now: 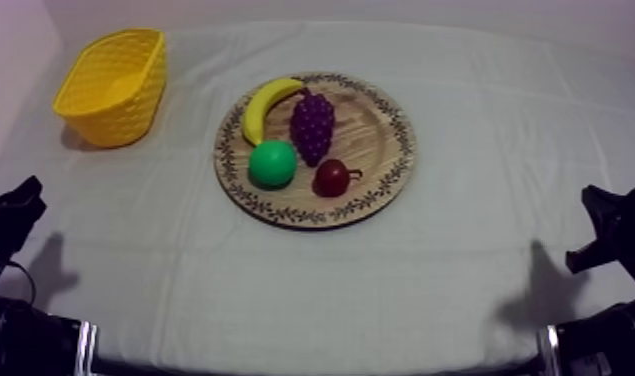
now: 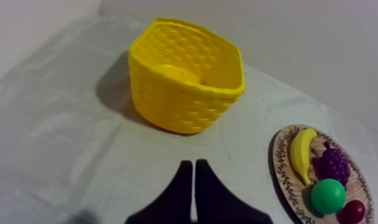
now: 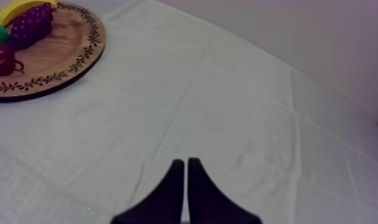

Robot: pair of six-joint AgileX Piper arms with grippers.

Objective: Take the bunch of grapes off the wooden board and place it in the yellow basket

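Lying pressed together, empty: left pincer [image 2: 193,162], right pincer [image 3: 185,161], both well clear of the wooden board [image 1: 373,140] holding the bunch of grapes [image 1: 312,125].

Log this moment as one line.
bunch of grapes: on wooden board | yellow basket: left of board | left gripper: shut, at rest | right gripper: shut, at rest

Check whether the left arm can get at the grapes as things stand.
Probably yes. The grapes lie uncovered on the board, nothing over them. The banana and green fruit sit close on their left, so come down from above.
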